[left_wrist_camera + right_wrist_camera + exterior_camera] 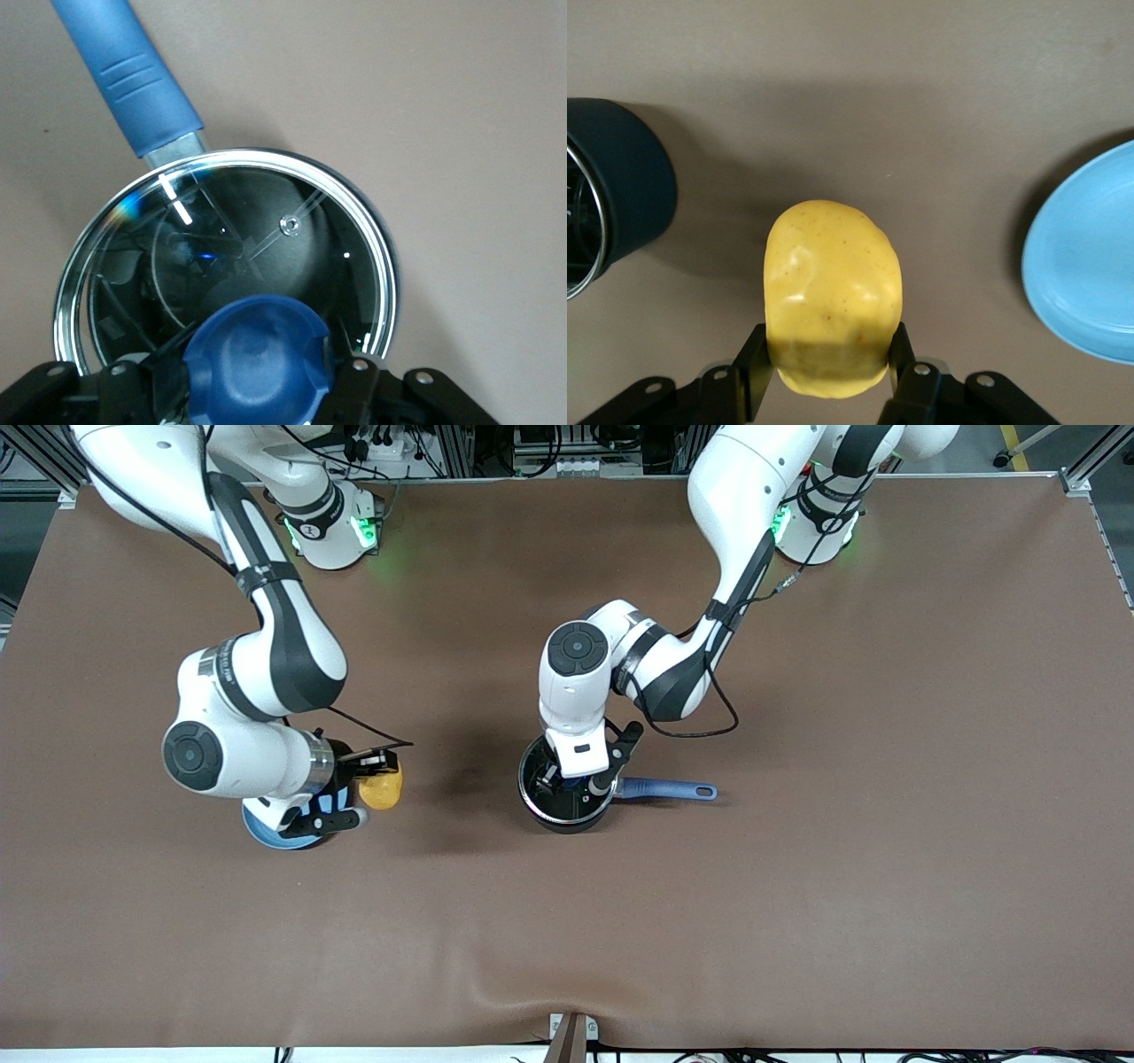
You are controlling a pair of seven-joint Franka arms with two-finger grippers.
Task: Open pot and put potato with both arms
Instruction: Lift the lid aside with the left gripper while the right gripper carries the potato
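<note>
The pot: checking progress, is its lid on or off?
On. The glass lid still covers the pot; the left gripper grips its knob.

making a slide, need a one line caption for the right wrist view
Right gripper holds the potato above the table, between the pot and blue plate.

A brown mat covers the desk [797,921], rumpled at its near edge. Metal frame posts [1076,478] and tangled cables [390,447] line the top edge.
</note>
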